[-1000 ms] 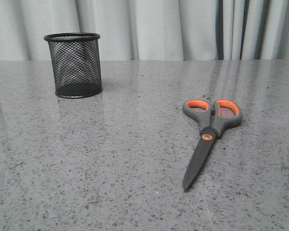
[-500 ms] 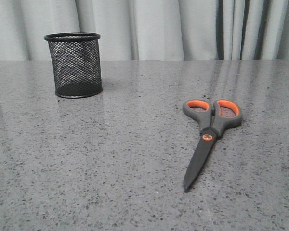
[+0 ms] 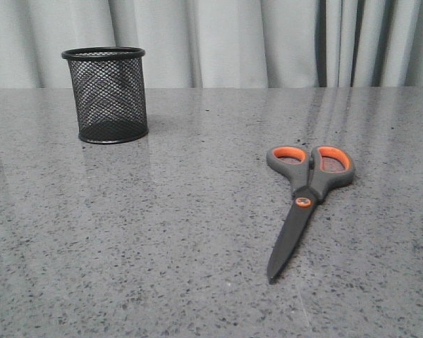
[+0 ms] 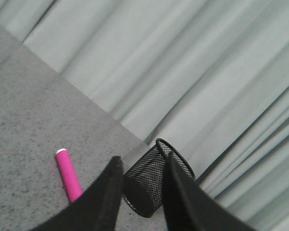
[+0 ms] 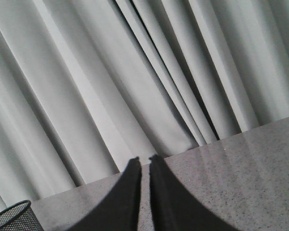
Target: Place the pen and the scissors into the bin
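Inspector A: Nearest in the front view, we record the scissors (image 3: 304,201) lying flat and closed on the grey speckled table (image 3: 162,232), blade tip toward the camera, orange-lined loops farther back.

Inspector B: Agreed. Farther back and well to the left, we note the bin (image 3: 104,94) standing upright near the table's far edge, well apart from the scissors. Pale curtains (image 3: 268,42) hang behind.

Inspector A: And the pen?

Inspector B: We find the pen (image 4: 69,175) only in the left wrist view, lying on the table near the bin, partly hidden by a finger.

Inspector A: The left gripper (image 4: 141,166) has its fingers spread, holding nothing. The right gripper (image 5: 144,161) shows fingers nearly pressed together, a thin gap between, empty.
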### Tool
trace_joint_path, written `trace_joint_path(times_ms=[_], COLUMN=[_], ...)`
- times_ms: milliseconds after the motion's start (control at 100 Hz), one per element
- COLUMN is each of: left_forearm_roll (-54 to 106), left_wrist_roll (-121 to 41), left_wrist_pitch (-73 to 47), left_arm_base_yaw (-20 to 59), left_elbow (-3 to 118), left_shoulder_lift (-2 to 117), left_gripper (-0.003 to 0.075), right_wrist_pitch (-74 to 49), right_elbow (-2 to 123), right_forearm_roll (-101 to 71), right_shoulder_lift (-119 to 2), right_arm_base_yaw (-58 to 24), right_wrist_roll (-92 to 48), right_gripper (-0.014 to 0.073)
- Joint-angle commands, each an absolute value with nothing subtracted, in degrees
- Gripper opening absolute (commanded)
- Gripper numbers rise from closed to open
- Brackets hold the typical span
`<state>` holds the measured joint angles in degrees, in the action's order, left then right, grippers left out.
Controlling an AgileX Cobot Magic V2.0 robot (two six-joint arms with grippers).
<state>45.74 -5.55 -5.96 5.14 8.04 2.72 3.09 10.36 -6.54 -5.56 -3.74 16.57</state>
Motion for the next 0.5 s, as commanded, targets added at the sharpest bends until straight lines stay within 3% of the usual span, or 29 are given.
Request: trace_joint_path(times_ms=[0,60,130,340,490], left_forearm_roll=[42.2,39.0,35.9,33.3,23.2], left_wrist_roll=[-5.8,-5.8,-5.8,-2.8,4.1], left_wrist_pitch=[-8.0,-12.3,-18.2,-30.5,-38.1], left_arm_base_yaw=[5.1,5.1,5.1,4.9,4.9], left_elbow=[15.0,19.5,24.9,41.5,52.5], left_shoulder_lift=[9.3,15.5,23.4,47.2,60.7], left_gripper=[0.0324,0.0318,0.0295,0.0263,0.0265], right_wrist_pitch=[3.1,-1.1,-6.0,-10.5,-11.2], right_elbow=[16.4,19.7,22.7,26.0,26.0], right_forearm_roll=[-6.3,-6.3,-6.3,-6.3,-6.4], right_shoulder_lift=[-11.0,-14.6,-18.6,-24.7,-24.2], right_arm_base_yaw=[-4.4,-4.7,-5.0,-5.0,-5.0], right_wrist_roll=[16.6,16.6,16.6,16.6,16.6], right_gripper=[0.0223,0.0335,0.0394,0.0390,0.0391])
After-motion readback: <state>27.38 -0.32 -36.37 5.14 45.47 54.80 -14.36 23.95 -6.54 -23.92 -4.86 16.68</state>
